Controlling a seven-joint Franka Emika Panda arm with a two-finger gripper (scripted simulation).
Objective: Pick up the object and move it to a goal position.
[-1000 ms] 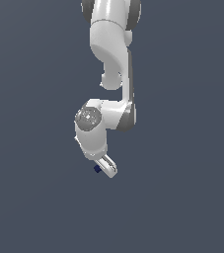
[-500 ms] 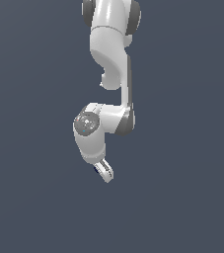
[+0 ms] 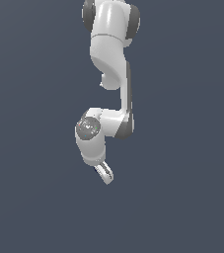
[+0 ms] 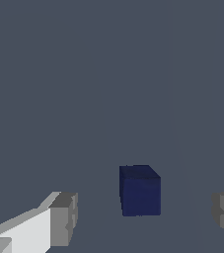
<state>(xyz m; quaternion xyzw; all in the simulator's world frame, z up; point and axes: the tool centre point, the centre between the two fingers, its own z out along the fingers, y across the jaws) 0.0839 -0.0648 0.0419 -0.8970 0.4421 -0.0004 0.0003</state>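
The object, a small dark navy-blue cube [image 4: 140, 190], rests on the grey floor in the wrist view. It lies in the gap between my two grey fingertips [image 4: 64, 219], nearer neither, with space on both sides. My gripper [image 4: 145, 215] is open and touches nothing. In the exterior view the white arm hangs down from above and its gripper [image 3: 104, 173] points at the floor; the cube is hidden behind the hand there.
A plain grey floor [image 3: 182, 197] fills both views. No other objects or edges show.
The arm's hand has shifted slightly downward in the exterior view. The cube showed as a blue speck beside the fingers one second ago and is now covered by the hand.
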